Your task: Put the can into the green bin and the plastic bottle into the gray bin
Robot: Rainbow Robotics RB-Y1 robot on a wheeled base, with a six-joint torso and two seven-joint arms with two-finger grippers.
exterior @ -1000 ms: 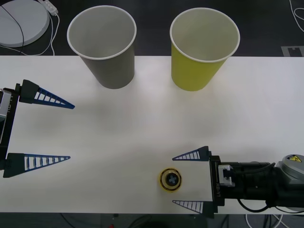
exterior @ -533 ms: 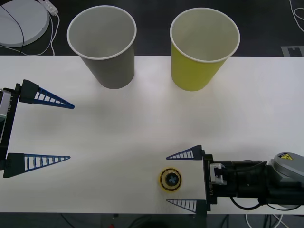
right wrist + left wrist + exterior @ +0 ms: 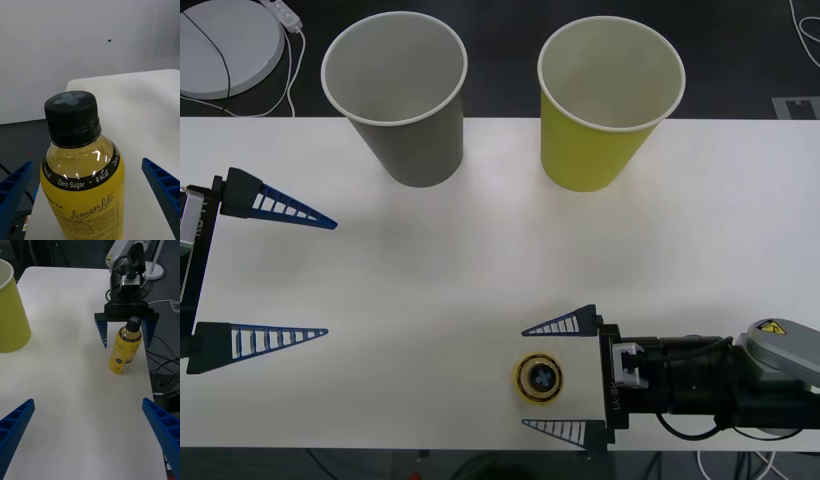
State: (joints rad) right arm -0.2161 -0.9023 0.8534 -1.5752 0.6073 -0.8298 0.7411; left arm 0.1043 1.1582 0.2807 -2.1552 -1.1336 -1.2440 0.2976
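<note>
The plastic bottle (image 3: pixel 539 379), yellow with a black cap, stands upright near the table's front edge. My right gripper (image 3: pixel 525 377) is open, one blue finger on each side of the bottle and neither touching it. The right wrist view shows the bottle (image 3: pixel 77 165) close between the fingers (image 3: pixel 163 187). From the left wrist view, the bottle (image 3: pixel 125 348) stands between the right gripper's fingers (image 3: pixel 101 330). The gray bin (image 3: pixel 395 95) is at the back left and the green bin (image 3: pixel 610 100) at the back right, both upright. My left gripper (image 3: pixel 330 278) waits open at the table's left. The can is out of view.
The white table (image 3: pixel 480 250) has bare room between the bins and the bottle. The bottle stands close to the front edge. A round white disc (image 3: pixel 225 40) with a cable lies on the floor behind the table's left corner.
My right gripper has slid left, so its open fingers now flank the bottle. The bottle, the bins and the left arm have not moved.
</note>
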